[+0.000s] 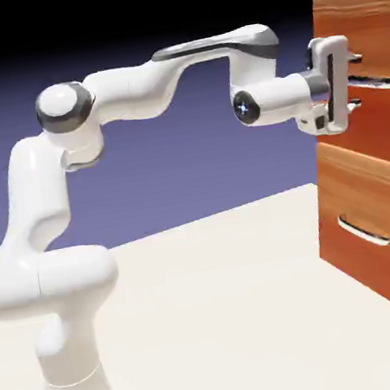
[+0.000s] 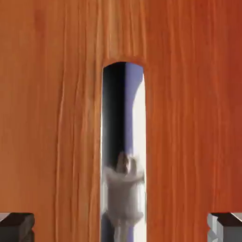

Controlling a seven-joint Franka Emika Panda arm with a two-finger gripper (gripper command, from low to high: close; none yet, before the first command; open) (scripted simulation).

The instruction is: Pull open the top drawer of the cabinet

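One end effector [image 2: 121, 228] | reaching level at top drawer [image 1: 372, 60] | fingers apart, astride handle [image 1: 373, 81]

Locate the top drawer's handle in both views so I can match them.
Exterior view: silver handle near the right edge, above mid-height, just right of the gripper.
Hand view: same handle as a tall, mirror-like strip from above centre to the bottom edge, midway between the finger tips.
Shared landmark: the reddish-brown wood-grain drawer front behind the handle.
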